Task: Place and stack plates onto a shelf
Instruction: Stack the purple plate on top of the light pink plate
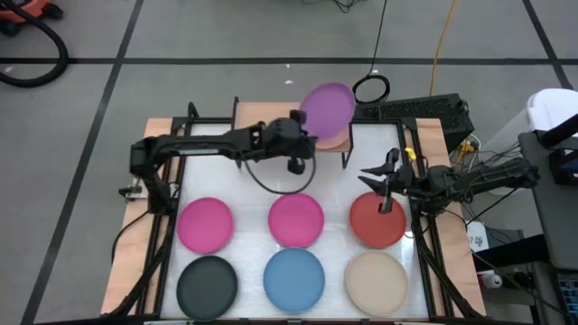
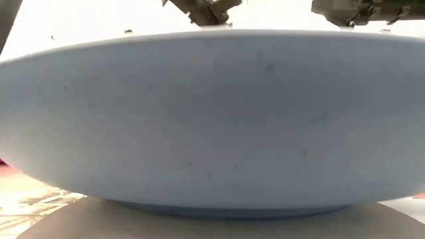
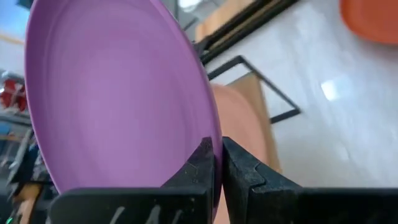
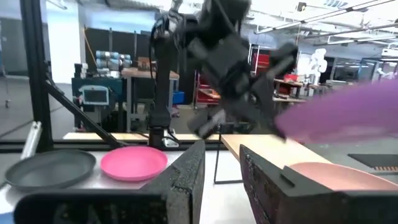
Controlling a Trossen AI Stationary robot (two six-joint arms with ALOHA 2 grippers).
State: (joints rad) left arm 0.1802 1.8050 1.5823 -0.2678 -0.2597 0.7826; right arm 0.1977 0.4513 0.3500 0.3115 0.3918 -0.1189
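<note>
My left gripper (image 1: 307, 128) is at the table's far middle, shut on the purple plate (image 1: 327, 108), which hangs tilted over the light pink plate (image 1: 336, 141) lying on the shelf (image 3: 258, 102). My right gripper (image 1: 379, 185) hovers open above the red plate (image 1: 377, 224), touching nothing. Two magenta plates (image 1: 205, 224) (image 1: 296, 219) lie flat in the same row as the red one. The black (image 1: 207, 283), blue (image 1: 294, 278) and beige (image 1: 377, 282) plates lie flat in the near row. The blue plate (image 2: 212, 119) fills the low view. My left gripper pinches the purple plate's rim (image 3: 211, 127) between its two fingers (image 3: 199, 165), one on the inner face and one on the underside. The fingers reach in from the table's left. The plate is lifted clear and tilted above the light pink plate (image 3: 239, 124).
The shelf's thin black legs (image 1: 346, 158) stand on the white tabletop just beyond the middle magenta plate. Black frame bars run along the table's left and right edges. A dark cable (image 1: 271, 185) loops below the left gripper. A bare white strip lies between shelf and plate rows.
</note>
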